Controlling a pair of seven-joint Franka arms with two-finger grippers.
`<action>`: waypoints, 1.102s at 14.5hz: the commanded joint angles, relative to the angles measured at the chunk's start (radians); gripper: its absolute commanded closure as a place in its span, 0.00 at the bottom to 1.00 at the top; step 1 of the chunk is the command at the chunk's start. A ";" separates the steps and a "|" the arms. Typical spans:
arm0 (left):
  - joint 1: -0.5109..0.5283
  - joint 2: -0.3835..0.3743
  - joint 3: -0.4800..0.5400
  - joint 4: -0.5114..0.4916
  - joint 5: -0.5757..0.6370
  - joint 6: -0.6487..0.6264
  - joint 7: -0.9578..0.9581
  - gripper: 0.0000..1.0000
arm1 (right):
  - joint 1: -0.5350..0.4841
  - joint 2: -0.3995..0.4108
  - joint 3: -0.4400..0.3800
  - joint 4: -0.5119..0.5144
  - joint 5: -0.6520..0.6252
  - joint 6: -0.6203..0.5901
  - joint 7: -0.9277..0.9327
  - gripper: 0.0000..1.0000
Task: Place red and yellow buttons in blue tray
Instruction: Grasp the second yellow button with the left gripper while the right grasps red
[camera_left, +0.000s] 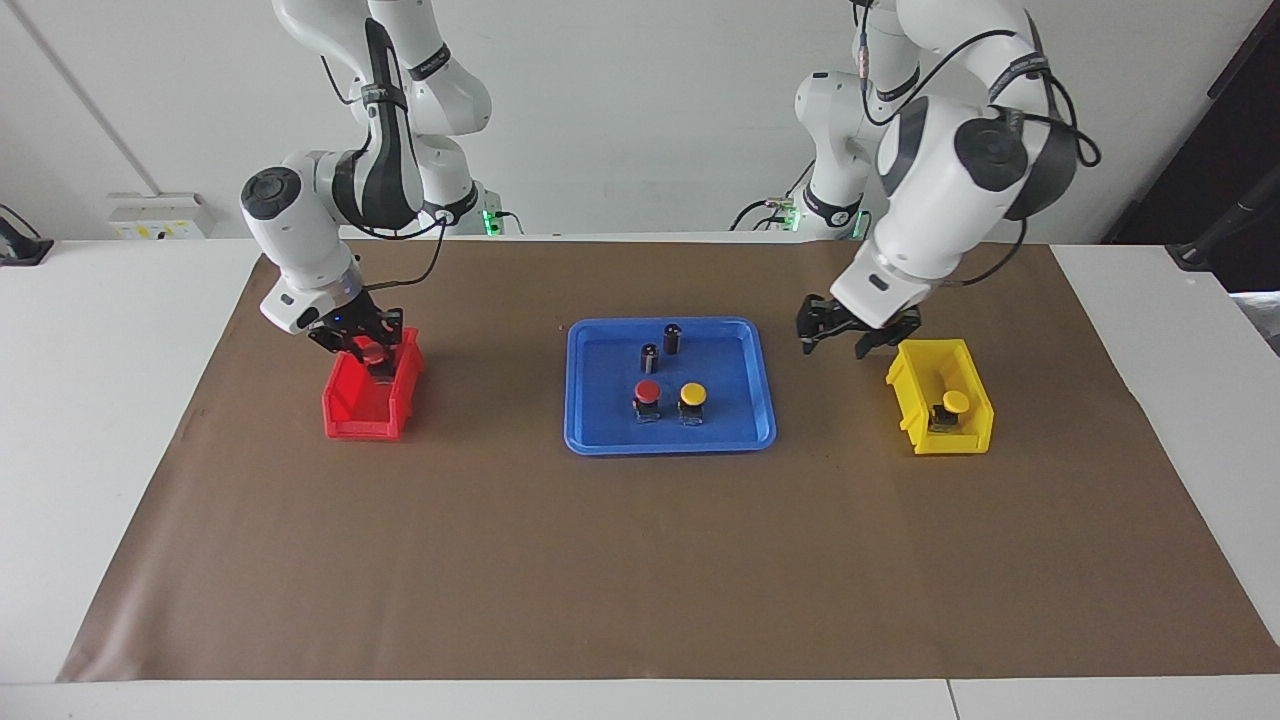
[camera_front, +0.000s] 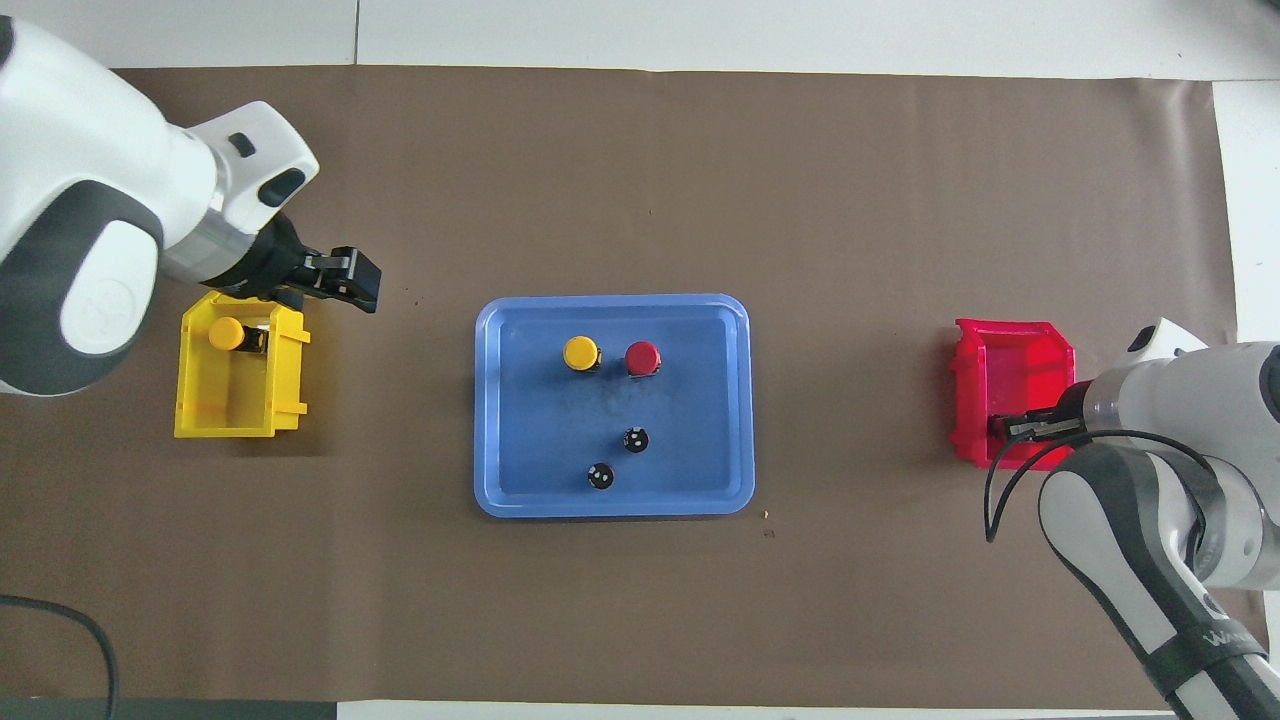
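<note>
The blue tray (camera_left: 590, 440) (camera_front: 490, 400) lies mid-table. In it stand a red button (camera_left: 647, 392) (camera_front: 643, 357) and a yellow button (camera_left: 692, 395) (camera_front: 581, 353) side by side. A second yellow button (camera_left: 955, 402) (camera_front: 225, 333) sits in the yellow bin (camera_left: 965, 440) (camera_front: 240, 415). My right gripper (camera_left: 365, 345) (camera_front: 1010, 428) reaches down into the red bin (camera_left: 355, 410) (camera_front: 1010, 375), its fingers closing on a second red button (camera_left: 372, 352). My left gripper (camera_left: 855, 335) (camera_front: 340, 275) is open and empty, raised over the mat beside the yellow bin, on its tray side.
Two dark capless cylinders (camera_left: 650, 357) (camera_left: 672, 337) stand in the tray, nearer to the robots than the buttons; they also show in the overhead view (camera_front: 635, 439) (camera_front: 600, 476). Brown paper (camera_left: 640, 560) covers the table.
</note>
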 joint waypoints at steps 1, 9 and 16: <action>0.089 -0.069 -0.012 -0.117 0.081 0.018 0.044 0.14 | -0.018 -0.028 0.007 -0.026 0.003 0.004 -0.027 0.71; 0.209 -0.043 -0.012 -0.232 0.100 0.276 0.122 0.42 | 0.014 0.059 0.021 0.282 0.001 -0.298 0.014 0.73; 0.217 -0.032 -0.012 -0.341 0.100 0.440 0.116 0.40 | 0.289 0.200 0.021 0.665 0.014 -0.532 0.356 0.73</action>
